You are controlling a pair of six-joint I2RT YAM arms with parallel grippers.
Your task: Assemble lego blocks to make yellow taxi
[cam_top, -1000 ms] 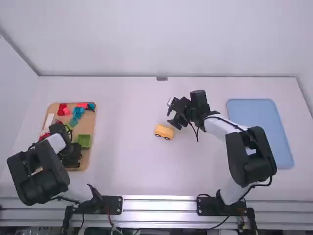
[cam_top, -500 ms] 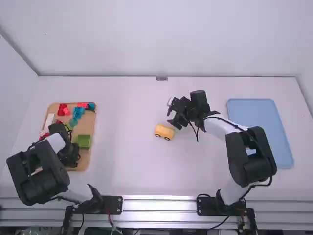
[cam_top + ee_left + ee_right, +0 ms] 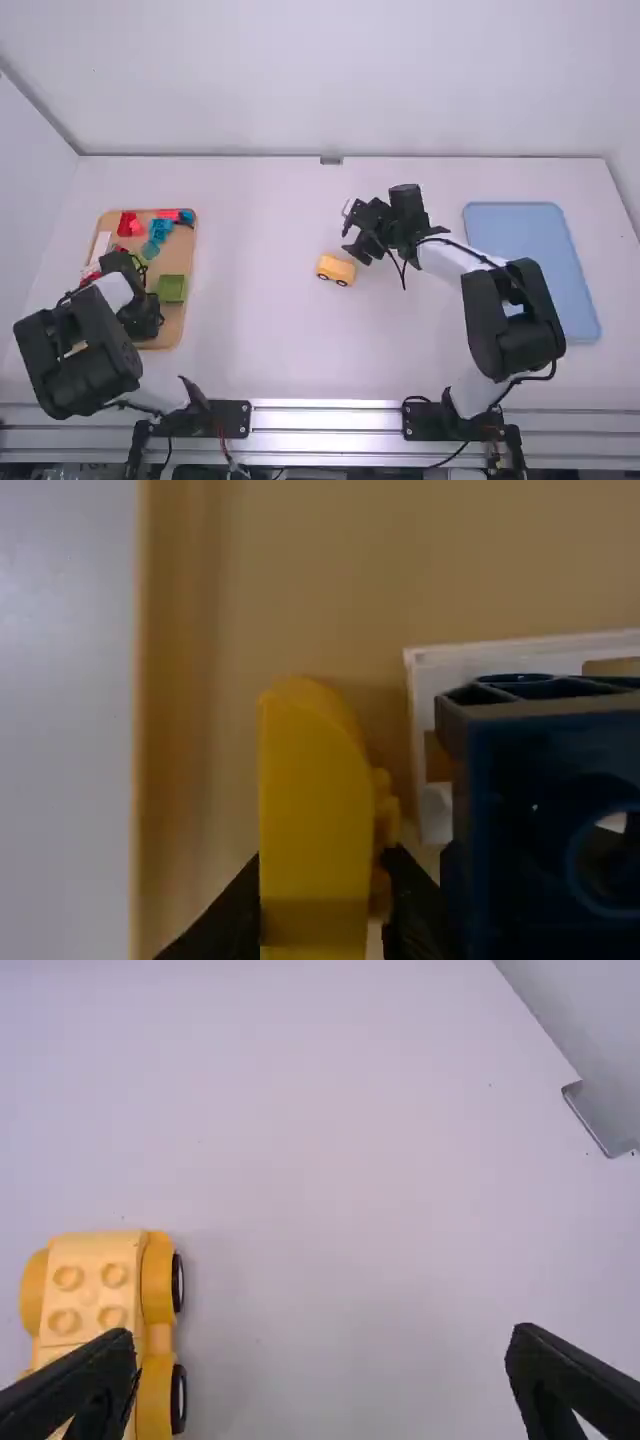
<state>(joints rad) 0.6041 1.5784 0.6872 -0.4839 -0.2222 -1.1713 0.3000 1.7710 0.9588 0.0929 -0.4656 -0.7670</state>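
High view: bright, diffuse light across white table [image 3: 290, 340]; faint, soft-edged shadows; pale glare along metal rail [image 3: 325, 432]. Left wrist view: dimmer; tan tray [image 3: 165, 730] and yellow block [image 3: 315, 810] blurred, dark-blue block [image 3: 500, 820] deep in shade. Right wrist view: bright, even; faint shadow beside yellow toy car [image 3: 95, 1300].

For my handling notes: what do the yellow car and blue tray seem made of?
The yellow car looks like smooth moulded plastic, given its even colour and round studs. The blue tray is probably matte plastic: uniform colour, rounded corners, though coated metal is possible.

Navy block [image 3: 545, 850] crowds left pincer [image 3: 142, 315]
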